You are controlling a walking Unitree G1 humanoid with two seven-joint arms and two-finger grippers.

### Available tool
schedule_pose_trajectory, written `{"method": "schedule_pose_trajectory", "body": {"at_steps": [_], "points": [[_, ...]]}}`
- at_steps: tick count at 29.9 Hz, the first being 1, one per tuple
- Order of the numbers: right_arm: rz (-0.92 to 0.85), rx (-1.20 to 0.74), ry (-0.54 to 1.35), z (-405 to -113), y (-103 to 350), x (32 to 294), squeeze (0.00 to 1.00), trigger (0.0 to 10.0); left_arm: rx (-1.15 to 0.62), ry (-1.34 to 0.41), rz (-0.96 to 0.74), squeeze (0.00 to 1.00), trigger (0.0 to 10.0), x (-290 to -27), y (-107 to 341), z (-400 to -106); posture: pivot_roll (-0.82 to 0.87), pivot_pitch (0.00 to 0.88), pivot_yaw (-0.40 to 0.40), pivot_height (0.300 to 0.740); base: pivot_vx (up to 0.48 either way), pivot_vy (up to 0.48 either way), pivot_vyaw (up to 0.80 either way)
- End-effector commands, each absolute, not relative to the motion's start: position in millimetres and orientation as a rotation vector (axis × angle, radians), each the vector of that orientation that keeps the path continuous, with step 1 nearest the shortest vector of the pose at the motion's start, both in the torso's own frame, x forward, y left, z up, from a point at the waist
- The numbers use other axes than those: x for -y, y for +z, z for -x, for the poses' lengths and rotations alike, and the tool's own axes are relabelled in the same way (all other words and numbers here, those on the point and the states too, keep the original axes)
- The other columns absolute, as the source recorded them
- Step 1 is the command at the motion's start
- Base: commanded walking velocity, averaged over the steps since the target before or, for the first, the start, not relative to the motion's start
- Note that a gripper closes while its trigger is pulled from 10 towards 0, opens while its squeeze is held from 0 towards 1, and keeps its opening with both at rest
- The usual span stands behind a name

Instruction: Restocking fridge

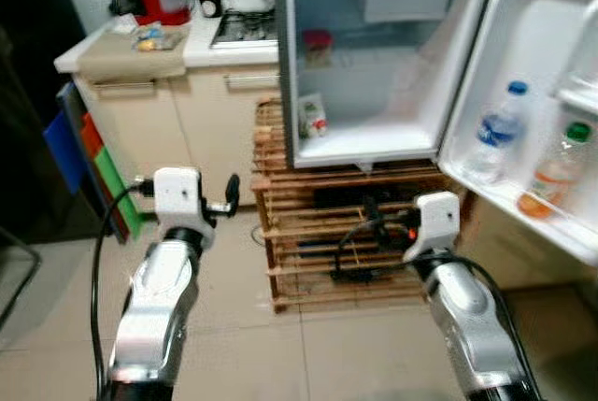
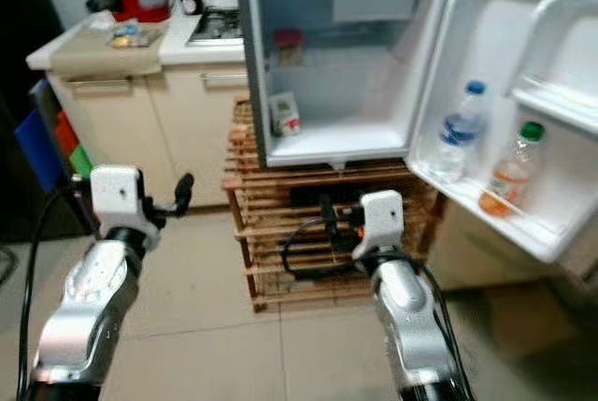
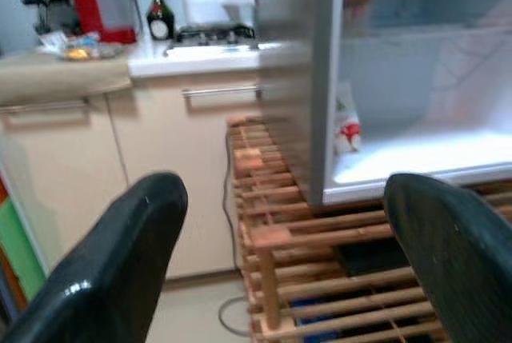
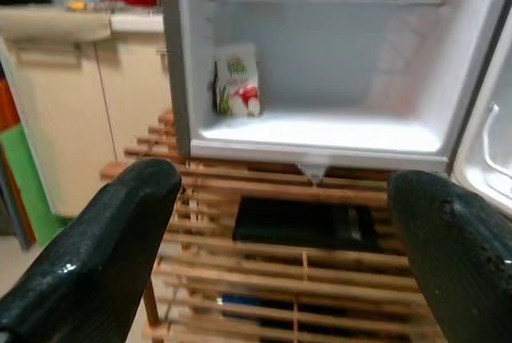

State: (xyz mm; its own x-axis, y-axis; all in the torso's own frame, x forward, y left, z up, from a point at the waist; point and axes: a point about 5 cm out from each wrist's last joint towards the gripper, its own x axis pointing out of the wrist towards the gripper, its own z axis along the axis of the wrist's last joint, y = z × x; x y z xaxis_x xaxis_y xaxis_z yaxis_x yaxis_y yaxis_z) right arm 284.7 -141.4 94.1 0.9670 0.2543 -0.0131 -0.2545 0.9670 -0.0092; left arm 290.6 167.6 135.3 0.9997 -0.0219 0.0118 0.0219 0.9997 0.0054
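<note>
Wooden rack [image 1: 308, 233] under open fridge [image 1: 374, 55]; both end effectors [image 3: 280, 279] [image 4: 288, 279] wide, empty.

**Four views, all trained on the open mini fridge**

The two head views look forward and down from above both silver arms, standing back far enough to take in the whole mini fridge [image 1: 364, 64], its open door [image 1: 533, 93], the slatted wooden rack [image 1: 318, 233] beneath it and the kitchen counter [image 1: 140, 46] to the robot's left. The right eye view shows the same scene, slightly offset.

The left wrist view sits lower and nearer, looking between its two black fingers [image 3: 104, 271] at the fridge's outer side wall, the rack's corner and the counter.

The right wrist view faces straight into the fridge's interior from close by, over the rack, between its own fingers [image 4: 96, 255].

All four share the carton [image 4: 237, 79] on the fridge floor.
</note>
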Motion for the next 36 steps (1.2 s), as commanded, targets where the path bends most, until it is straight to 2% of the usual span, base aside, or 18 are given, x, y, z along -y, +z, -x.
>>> {"method": "schedule_pose_trajectory", "body": {"at_steps": [1,15,19,22,24,26,28,30,33,36], "points": [[0.033,0.024,0.272,-286.4,103.7,141.2,0.03,10.0,0.011,-0.029,0.003,0.00,10.0,-163.7,135.1,-292.9,-0.14,0.000,0.067,0.740,0.000,-0.480,0.00],[0.065,-0.030,0.354,-273.7,92.7,141.9,0.02,10.0,0.017,-0.045,0.015,0.00,10.0,-157.5,132.6,-292.7,-0.16,0.000,0.070,0.740,0.000,-0.480,0.00],[0.139,-0.140,0.428,-260.4,72.2,153.3,0.03,10.0,-0.004,-0.052,-0.009,0.00,10.0,-155.3,128.6,-295.0,-0.17,0.000,0.068,0.740,0.000,-0.480,0.00],[0.254,-0.217,0.445,-248.1,55.7,169.2,0.03,10.0,-0.023,-0.050,-0.051,0.00,10.0,-156.5,124.2,-297.4,-0.18,0.000,0.073,0.740,0.000,0.000,0.00],[0.363,-0.371,0.374,-235.9,30.9,198.7,0.02,10.0,-0.123,-0.037,-0.129,0.00,10.0,-166.4,107.5,-306.8,-0.19,0.000,0.079,0.740,0.000,0.000,0.00],[0.418,-0.449,0.320,-230.7,20.8,214.4,0.02,10.0,-0.176,-0.001,-0.124,0.00,10.0,-177.8,99.6,-313.6,-0.20,0.000,0.090,0.740,0.000,0.000,0.00],[0.445,-0.500,0.181,-235.0,17.8,229.5,0.03,10.0,-0.224,0.008,-0.217,0.00,10.0,-189.0,91.5,-320.3,-0.20,0.000,0.100,0.740,0.000,0.000,0.00],[0.499,-0.536,0.033,-242.4,18.0,243.4,0.03,10.0,-0.253,0.025,-0.223,0.00,10.0,-201.0,87.0,-326.2,-0.21,0.000,0.108,0.740,0.000,0.000,0.00],[0.532,-0.546,-0.067,-248.7,20.5,253.3,0.03,10.0,-0.261,0.055,-0.241,0.00,10.0,-212.5,86.6,-331.4,-0.21,0.000,0.112,0.740,0.000,0.000,0.00],[0.635,-0.417,-0.243,-275.8,47.9,268.4,0.03,10.0,-0.325,0.095,-0.227,0.00,10.0,-234.1,79.4,-333.2,-0.22,0.000,0.126,0.740,0.000,0.000,0.00]]}}
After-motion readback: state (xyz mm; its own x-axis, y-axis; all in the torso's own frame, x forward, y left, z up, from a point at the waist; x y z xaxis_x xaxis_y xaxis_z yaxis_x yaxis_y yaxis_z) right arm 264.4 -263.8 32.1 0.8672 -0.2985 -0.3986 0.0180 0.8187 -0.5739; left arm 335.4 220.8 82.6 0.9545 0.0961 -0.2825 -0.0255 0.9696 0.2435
